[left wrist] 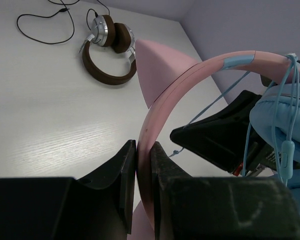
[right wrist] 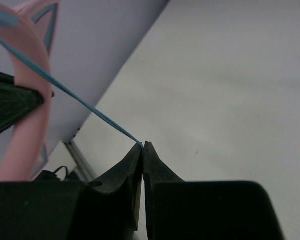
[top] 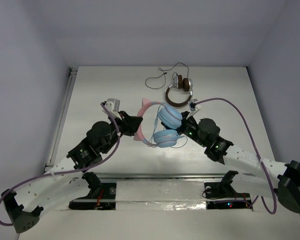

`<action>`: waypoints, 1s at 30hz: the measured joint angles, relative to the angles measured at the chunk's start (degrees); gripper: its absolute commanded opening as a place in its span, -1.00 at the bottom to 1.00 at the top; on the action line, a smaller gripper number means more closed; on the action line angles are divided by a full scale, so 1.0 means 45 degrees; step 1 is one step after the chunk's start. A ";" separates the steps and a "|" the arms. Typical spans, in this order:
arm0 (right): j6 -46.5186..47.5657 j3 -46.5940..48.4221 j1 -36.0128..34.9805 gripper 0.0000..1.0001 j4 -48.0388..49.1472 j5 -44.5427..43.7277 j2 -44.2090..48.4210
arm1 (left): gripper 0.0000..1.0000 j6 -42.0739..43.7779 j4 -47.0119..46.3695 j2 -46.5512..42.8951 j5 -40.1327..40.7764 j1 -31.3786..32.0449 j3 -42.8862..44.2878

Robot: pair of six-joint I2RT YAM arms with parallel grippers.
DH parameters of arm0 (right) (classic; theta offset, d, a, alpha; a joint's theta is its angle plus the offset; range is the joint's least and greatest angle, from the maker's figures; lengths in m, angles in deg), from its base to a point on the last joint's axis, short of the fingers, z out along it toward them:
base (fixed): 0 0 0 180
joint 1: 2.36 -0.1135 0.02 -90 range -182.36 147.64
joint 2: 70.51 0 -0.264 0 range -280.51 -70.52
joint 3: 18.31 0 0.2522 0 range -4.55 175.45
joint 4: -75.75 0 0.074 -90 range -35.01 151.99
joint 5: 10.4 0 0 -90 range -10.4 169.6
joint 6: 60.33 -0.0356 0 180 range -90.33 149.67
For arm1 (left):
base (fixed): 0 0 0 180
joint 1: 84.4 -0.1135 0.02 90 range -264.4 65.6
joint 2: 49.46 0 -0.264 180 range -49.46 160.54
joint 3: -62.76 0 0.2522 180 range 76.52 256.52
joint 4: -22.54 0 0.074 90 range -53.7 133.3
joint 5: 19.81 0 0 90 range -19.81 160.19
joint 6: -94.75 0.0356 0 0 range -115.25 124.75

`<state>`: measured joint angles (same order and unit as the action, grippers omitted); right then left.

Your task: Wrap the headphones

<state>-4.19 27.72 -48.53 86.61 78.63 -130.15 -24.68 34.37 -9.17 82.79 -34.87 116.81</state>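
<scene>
At the left, the left gripper point(left wrist: 142, 150) is pressed onto the pink headband point(left wrist: 190, 75) of the headphones point(top: 166, 127), which are held near the middle of the table point(top: 99, 95), between the two arms. Their light blue ear cups point(top: 169, 118) sit one behind the other, just right of that grip. Further right, the right gripper point(right wrist: 142, 146) pinches the thin blue cable point(right wrist: 64, 90) — the strand runs taut from its fingertips back toward the headband.

The weak spot looks like that pinch. It holds only at the very tips, so a sideways tug while winding could let the cable slip and the loops go slack. Pulling harder on a line already tight could drag the band through the left jaws. A wide sweep toward the far side might also catch the brown-and-silver headphones point(top: 179, 92), which lie close behind.

Counted: two pairs of headphones, two blue ear cups, one blue cable, two grippers — both occupied.
</scene>
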 measured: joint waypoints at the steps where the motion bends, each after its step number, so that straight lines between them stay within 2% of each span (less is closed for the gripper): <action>1: -0.0209 -0.0126 0.0000 -0.72 0.0335 0.0223 -0.0015 | -1.00 -0.0068 -0.0209 0.0087 0.0019 0.0000 -0.0044; 5: -0.0879 -0.0665 0.0005 -0.64 0.1486 0.1010 -0.0355 | -1.00 -0.0505 -0.1132 0.0539 0.0024 0.0000 -0.0325; 8: -0.1219 -0.0967 0.0005 -0.48 0.1885 0.1350 -0.0709 | -1.00 -0.0661 -0.1389 0.0695 0.0029 0.0000 -0.0447; 18: -0.1360 -0.1200 0.0005 -0.46 0.3089 0.1622 -0.1268 | -1.00 -0.0865 -0.1841 0.0801 -0.0029 0.0005 -0.0461; 22: -0.1375 -0.1273 0.0005 -0.52 0.3458 0.1651 -0.1690 | -1.00 -0.0879 -0.1909 0.0879 -0.0068 0.0000 -0.0457; 27: -0.1263 -0.1287 0.0005 -0.50 0.3220 0.1632 -0.1656 | -1.00 -0.0884 -0.1846 0.0981 -0.0078 0.0005 -0.0427; 30: -0.1049 -0.1409 0.0005 -0.48 0.2463 0.1511 -0.0758 | -1.00 -0.0865 -0.1496 0.1073 -0.0010 0.0000 -0.0180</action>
<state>-8.91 21.38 -48.51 97.69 85.43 -133.56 -28.57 27.64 -4.34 82.75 -34.87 116.00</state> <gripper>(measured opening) 0.251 0.102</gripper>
